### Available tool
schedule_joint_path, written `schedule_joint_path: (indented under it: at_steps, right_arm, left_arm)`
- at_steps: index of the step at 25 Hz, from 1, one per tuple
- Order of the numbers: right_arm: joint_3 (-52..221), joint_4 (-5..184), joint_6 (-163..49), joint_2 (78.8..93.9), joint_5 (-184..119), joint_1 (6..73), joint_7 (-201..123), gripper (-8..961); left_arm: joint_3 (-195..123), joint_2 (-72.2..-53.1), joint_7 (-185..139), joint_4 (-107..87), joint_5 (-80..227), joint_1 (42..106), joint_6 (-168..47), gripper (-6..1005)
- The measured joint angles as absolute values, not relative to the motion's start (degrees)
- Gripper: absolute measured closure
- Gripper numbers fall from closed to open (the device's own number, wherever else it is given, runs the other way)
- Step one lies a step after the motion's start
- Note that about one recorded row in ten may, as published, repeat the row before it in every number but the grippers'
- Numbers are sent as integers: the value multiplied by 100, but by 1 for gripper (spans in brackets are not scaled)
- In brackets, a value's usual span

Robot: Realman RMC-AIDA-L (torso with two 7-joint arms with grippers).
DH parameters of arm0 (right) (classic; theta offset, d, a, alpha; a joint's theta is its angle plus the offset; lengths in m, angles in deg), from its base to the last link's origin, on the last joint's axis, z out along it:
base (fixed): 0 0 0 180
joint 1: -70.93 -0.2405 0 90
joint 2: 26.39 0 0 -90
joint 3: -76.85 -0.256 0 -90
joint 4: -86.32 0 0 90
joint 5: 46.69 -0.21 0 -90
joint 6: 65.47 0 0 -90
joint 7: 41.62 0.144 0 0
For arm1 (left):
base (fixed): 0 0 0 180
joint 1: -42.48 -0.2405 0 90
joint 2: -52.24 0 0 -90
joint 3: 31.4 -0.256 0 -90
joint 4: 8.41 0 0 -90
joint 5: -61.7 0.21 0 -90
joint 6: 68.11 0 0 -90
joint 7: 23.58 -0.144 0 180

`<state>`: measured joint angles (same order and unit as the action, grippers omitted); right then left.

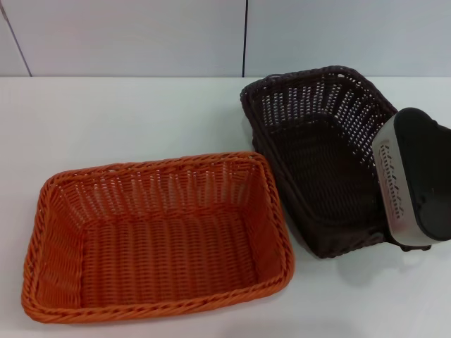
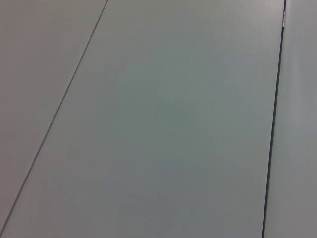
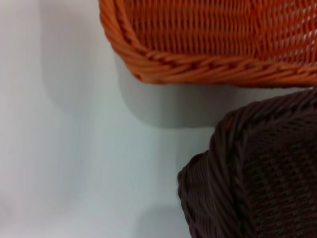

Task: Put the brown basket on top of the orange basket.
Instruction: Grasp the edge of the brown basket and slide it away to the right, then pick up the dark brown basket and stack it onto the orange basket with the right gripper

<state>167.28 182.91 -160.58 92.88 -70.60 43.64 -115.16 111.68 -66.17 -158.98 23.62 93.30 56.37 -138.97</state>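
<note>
The brown basket (image 1: pixel 320 155) is seen against the white table (image 1: pixel 127 120) on the robot's right side, just beside the orange basket (image 1: pixel 158 236) and apart from it by a narrow strip of table. The gap is confirmed in the right wrist view, where a corner of the brown basket (image 3: pixel 257 173) and the braided rim of the orange basket (image 3: pixel 208 64) are seen with bare table between them. The brown basket's long axis is judged to run from near-right to far-left, strongly skewed against the orange basket's long axis.

The right gripper (image 1: pixel 412 186) is recorded at the brown basket's right-hand edge, overlapping the rim near the front corner. Whether its fingers are apart, together or clamped on the rim cannot be told; they are hidden behind the housing. Whether the basket is being lifted at that side cannot be told either.

The orange basket lies to the left of the gripper, so the coming carry is expected to run leftward and toward the robot, with some rotation needed to align the two long axes.

The left gripper is not seen; only plain panels are shown in its wrist view. The right arm is plainly the nearer one.
</note>
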Motion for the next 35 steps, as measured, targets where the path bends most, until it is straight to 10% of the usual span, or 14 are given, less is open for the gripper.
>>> schedule_joint_path:
  at_steps: [35]
  right_arm:
    - [17419,20431,-15956,9226,-6789,4077,-11729,786]
  left_arm:
    - [11140,-6606,-15735,2364,9334,5469,-14049,454]
